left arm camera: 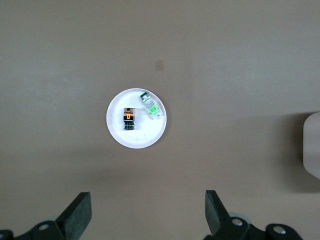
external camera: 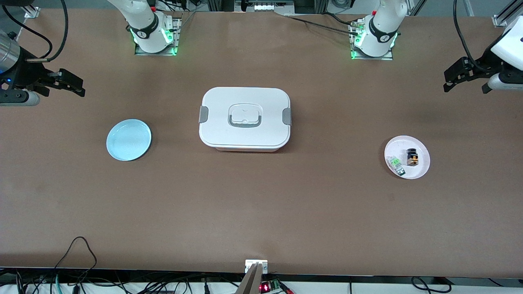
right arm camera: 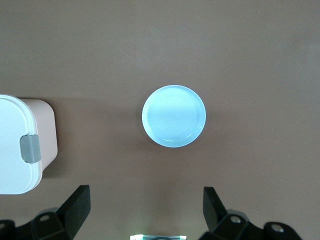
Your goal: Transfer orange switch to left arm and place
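Orange switch (external camera: 412,157) on white plate (external camera: 421,169) — brown table (external camera: 261,212) (cables edging it).

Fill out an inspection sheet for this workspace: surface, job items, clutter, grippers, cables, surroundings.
Surface: brown table, bare around the items.
Job's things: orange switch on the white plate toward the left arm's end; closed box mid-table; blue plate toward the right arm's end, nothing on it.
Clutter: green-and-clear component beside the switch on the white plate.
Grippers: left gripper and right gripper both open, holding nothing, each up at its own end of the table.
Cables: black cables at the table edge nearest the camera.
Surroundings: two white robot arms' green-lit bases at the table edge farthest from the camera.
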You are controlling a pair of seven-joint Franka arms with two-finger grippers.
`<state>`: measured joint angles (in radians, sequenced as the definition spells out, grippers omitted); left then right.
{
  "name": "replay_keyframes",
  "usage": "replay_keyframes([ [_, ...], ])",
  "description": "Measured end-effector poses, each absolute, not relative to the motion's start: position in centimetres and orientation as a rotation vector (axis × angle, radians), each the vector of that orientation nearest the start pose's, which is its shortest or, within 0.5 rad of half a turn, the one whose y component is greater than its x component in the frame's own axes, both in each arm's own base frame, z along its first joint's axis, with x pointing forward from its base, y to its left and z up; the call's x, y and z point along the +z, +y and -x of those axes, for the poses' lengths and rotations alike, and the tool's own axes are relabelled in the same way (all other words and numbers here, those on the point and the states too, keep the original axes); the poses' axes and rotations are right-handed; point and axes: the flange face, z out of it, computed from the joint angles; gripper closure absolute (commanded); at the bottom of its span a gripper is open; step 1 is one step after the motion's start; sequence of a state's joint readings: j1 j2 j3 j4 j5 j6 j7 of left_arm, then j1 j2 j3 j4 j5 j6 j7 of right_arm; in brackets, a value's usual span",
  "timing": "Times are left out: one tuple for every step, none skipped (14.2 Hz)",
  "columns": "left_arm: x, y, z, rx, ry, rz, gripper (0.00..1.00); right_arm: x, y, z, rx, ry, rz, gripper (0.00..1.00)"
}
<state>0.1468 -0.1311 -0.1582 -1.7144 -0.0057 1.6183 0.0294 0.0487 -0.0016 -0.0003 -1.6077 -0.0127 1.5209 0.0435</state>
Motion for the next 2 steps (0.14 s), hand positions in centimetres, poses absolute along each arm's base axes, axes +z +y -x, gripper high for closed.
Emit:
replay_keyframes([
  [63.0, -1.14, -51.76, -0.052, 0.06, 3.127, 0.0, 60.39, 2.35, -54.67, 0.134, -0.003, 3.155, 0.0],
  [63.03, -1.14, -51.77, -0.053, 0.058, 3.127, 0.0, 60.39, 2.22, -54.67, 0.135, 0.001, 3.155, 0.0],
])
